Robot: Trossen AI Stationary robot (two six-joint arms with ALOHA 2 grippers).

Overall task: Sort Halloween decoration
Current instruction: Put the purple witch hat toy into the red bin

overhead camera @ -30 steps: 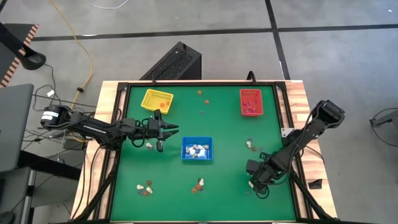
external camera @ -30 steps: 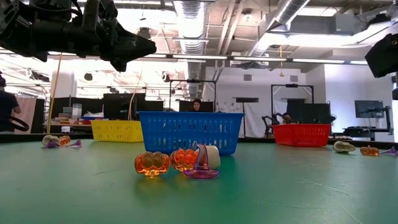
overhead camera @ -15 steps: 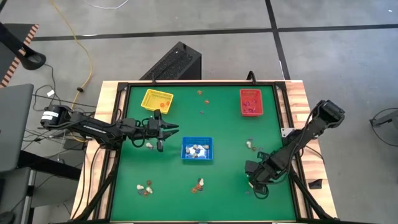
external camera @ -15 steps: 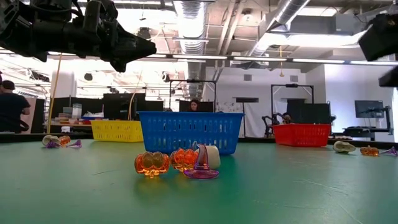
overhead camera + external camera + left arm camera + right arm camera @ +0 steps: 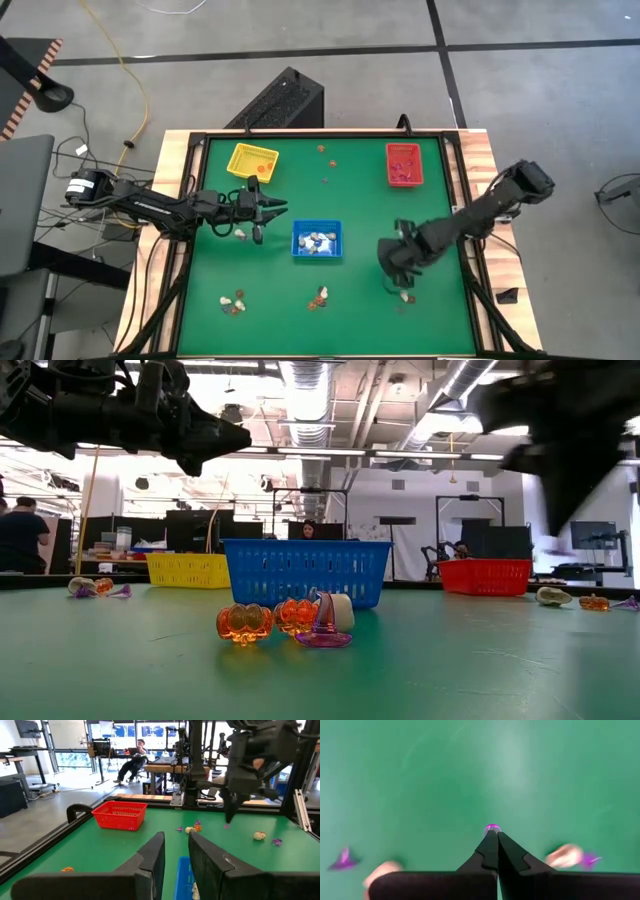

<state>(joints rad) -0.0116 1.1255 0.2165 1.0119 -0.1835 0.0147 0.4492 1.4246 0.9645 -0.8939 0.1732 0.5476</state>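
Observation:
The decorations are tiny trinkets lying in small clusters on the green mat: one [image 5: 233,300] near the left front, one [image 5: 320,296] in front of the blue tray, one [image 5: 402,233] on the right, and one [image 5: 405,296] just below my right gripper. The low view shows orange pumpkins [image 5: 245,622] and a purple witch hat [image 5: 325,630]. My right gripper [image 5: 395,268] hangs above the mat right of the blue tray [image 5: 316,240], shut on a purple trinket. My left gripper [image 5: 277,208] hovers open, left of the blue tray. My right gripper pinches a tiny purple trinket [image 5: 492,828] between the very ends of its two fingers [image 5: 490,847]. The fingers point down at the mat. The trinket is lifted clear and shows as a purple speck [image 5: 227,826] under the fingertips in the left wrist view.
A yellow tray [image 5: 252,160] stands at the far left and a red tray [image 5: 403,164] at the far right; the blue tray holds whitish pieces. Three single trinkets [image 5: 322,150] lie between the far trays. A raised dark frame [image 5: 190,250] rims the mat.
My right gripper has swung from the near right corner toward the table's left and middle, fast enough to blur in the low view, and now hangs clear of the mat with the purple trinket. My left arm has kept still.

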